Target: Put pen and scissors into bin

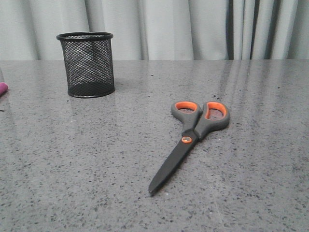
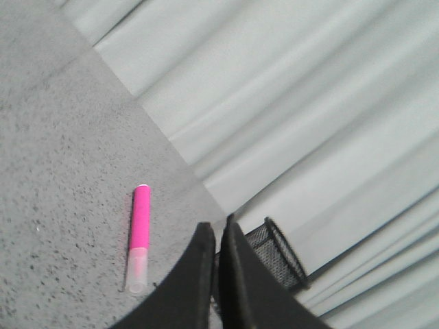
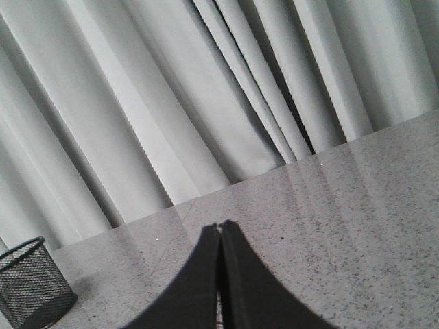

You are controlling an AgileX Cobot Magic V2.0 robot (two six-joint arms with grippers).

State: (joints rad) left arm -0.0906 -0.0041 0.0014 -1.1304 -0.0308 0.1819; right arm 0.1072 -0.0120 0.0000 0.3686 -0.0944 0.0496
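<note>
Nearest, the grey-and-orange-handled scissors point(image 1: 190, 142) lie flat on the speckled grey table point(image 1: 72, 183); farther off stands the black mesh bin point(image 1: 88, 64), the magenta pen point(image 2: 139, 235) left of it. Both the left gripper point(image 2: 217, 229) and the right gripper point(image 3: 219, 227) are closed, empty. Nothing is binned; I judge opening over the pen comes next

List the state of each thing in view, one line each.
Bin: upright on the table, nothing visible inside.
Scissors: lying flat, blades closed, handles toward the curtain.
Pen: lying flat on the table, outside the bin.
Left gripper: shut, holding nothing.
Right gripper: shut, holding nothing.
</note>
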